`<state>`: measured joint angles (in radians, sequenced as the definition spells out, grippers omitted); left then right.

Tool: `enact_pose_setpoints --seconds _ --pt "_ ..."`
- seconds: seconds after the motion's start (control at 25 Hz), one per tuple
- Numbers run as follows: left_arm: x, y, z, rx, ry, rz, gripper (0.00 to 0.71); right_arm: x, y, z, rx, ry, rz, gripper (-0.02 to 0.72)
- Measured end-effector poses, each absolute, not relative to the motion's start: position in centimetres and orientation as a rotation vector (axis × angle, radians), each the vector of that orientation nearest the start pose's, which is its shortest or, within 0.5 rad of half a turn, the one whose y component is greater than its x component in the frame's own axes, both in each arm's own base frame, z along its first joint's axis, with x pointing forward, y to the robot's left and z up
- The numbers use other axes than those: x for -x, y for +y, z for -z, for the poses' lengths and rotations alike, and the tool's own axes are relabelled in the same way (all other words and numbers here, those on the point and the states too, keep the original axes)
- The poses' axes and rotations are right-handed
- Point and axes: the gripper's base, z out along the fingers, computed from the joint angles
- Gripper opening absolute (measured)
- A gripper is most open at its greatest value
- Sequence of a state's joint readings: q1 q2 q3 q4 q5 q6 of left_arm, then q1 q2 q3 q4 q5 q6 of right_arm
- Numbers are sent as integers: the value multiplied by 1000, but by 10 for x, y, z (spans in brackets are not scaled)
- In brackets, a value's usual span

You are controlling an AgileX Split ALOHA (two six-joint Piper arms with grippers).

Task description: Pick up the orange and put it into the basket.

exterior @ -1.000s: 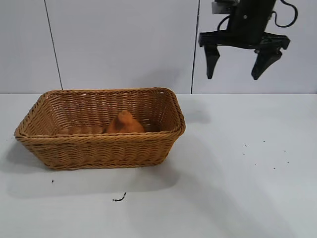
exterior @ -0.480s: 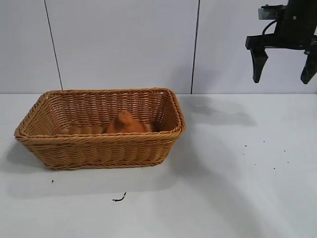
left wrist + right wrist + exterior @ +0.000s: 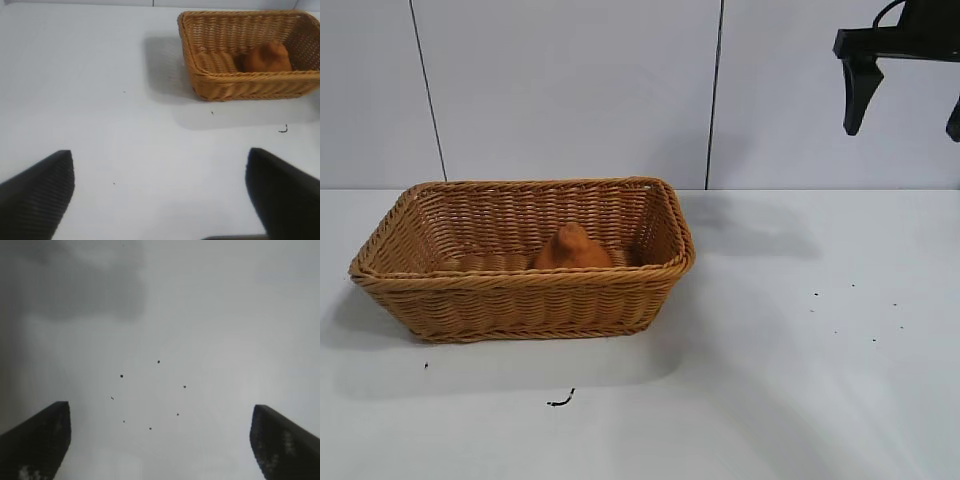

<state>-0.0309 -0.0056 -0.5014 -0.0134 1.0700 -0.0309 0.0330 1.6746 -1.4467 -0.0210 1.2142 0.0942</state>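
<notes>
The orange [image 3: 571, 250] lies inside the wicker basket [image 3: 520, 300] at the table's left; it also shows in the left wrist view [image 3: 267, 57] within the basket [image 3: 225, 85]. My right gripper [image 3: 905, 125] hangs open and empty high at the upper right, far from the basket; one finger is cut off by the picture's edge. In the right wrist view the right gripper [image 3: 160, 410] is wide open over bare table. My left gripper [image 3: 160, 157] is open and empty, away from the basket; it is out of the exterior view.
Small dark specks [image 3: 860, 315] dot the white table at the right. A small dark curl of debris [image 3: 560, 401] lies in front of the basket. A white panelled wall stands behind the table.
My right gripper has risen and moved right, away from the basket, staying open. The orange stays in the basket.
</notes>
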Motion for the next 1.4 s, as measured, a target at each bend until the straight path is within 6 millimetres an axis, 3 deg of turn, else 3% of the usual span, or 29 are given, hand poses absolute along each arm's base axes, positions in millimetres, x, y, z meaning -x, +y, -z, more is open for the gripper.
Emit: enact_pose_setpoints --seconds 0.08,0.12,0.16,0.44,0.6,0.76,0.92,1.16,1.4 --pt "6 -1 -277 -1 2047 55 666 -311 8 -299 -77 2939 12 672" --pt "6 -1 -277 -1 2047 55 666 -311 8 -299 -77 2939 12 672" --pt "6 -1 -277 -1 2047 55 666 -282 8 -298 -66 2954 14 672" --pt "6 -1 -277 -1 2047 55 666 -188 5 -289 -53 2945 11 672" --pt "6 -1 -277 -1 2047 55 666 -144 3 -284 -51 2851 3 673" --pt "6 -1 -277 -1 2047 55 666 -90 1 -275 -39 2633 -5 673" --pt "6 -1 -277 -1 2047 55 666 -55 0 -269 1 2423 -2 673" --pt "6 -1 -277 -1 2047 55 666 -14 -1 -277 11 2118 -6 673" --pt "6 -1 -277 -1 2047 55 666 3 -2 -278 9 2010 -9 673"
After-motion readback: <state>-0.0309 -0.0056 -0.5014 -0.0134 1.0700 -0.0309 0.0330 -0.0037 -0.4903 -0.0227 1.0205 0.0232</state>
